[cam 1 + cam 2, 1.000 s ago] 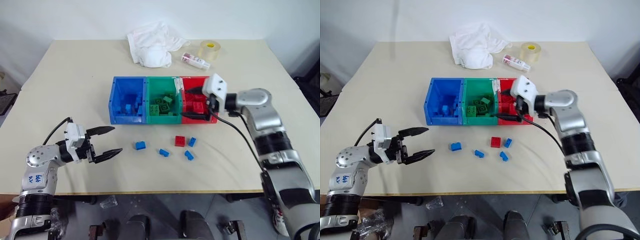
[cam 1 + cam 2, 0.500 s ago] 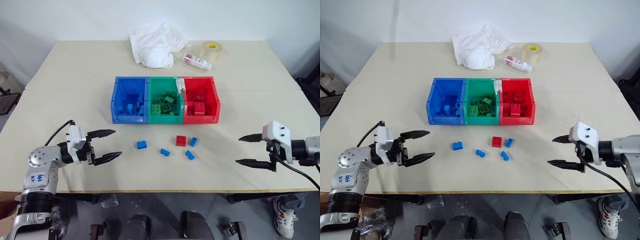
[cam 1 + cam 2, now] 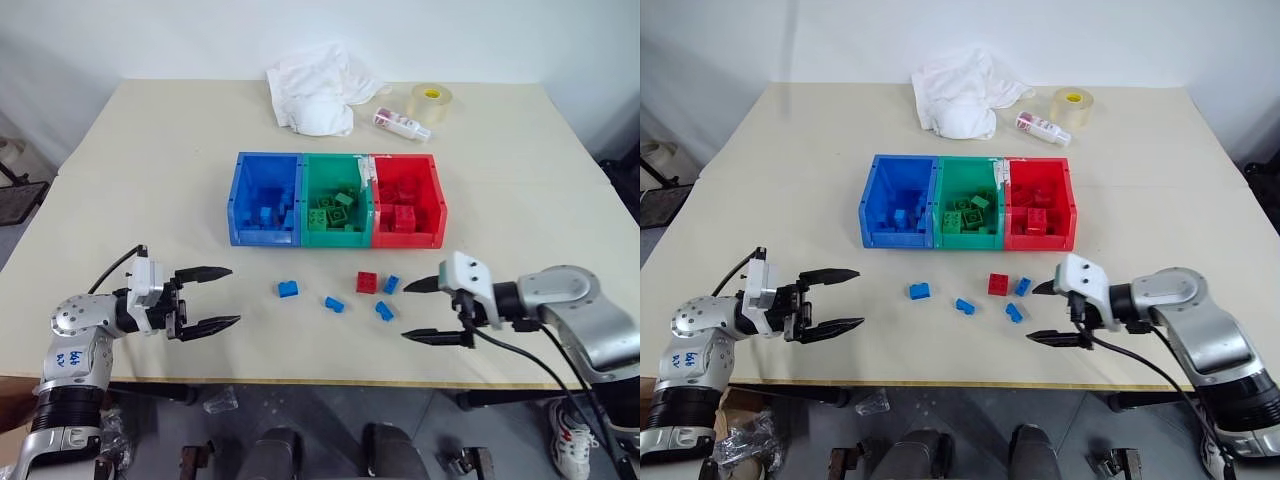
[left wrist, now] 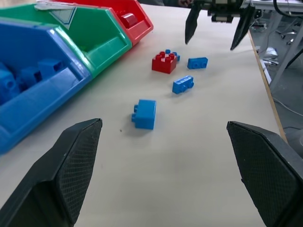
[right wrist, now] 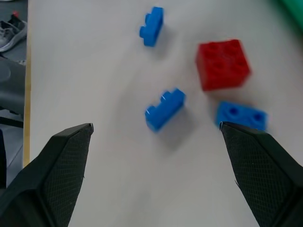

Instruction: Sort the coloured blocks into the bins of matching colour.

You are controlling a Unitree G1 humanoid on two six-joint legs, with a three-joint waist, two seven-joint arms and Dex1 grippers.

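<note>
Right wrist view: loose blocks on the surface just near of the bins (image 3: 336,200), three blue ones and one red block (image 5: 222,64). The red block sits touching or nearly touching a blue block (image 5: 241,115); another blue block (image 5: 164,109) lies just beside them. The right gripper (image 3: 428,310) hovers spread and empty to the right of this cluster; the left gripper (image 3: 203,298), also spread and empty, hangs left of the leftmost blue block (image 3: 288,289). Risk: wide fingers closing on the tight cluster may catch two blocks of different colour or push a neighbour away. Bin contents are partly hidden by the walls; whether red and blue actually touch cannot be told.
</note>
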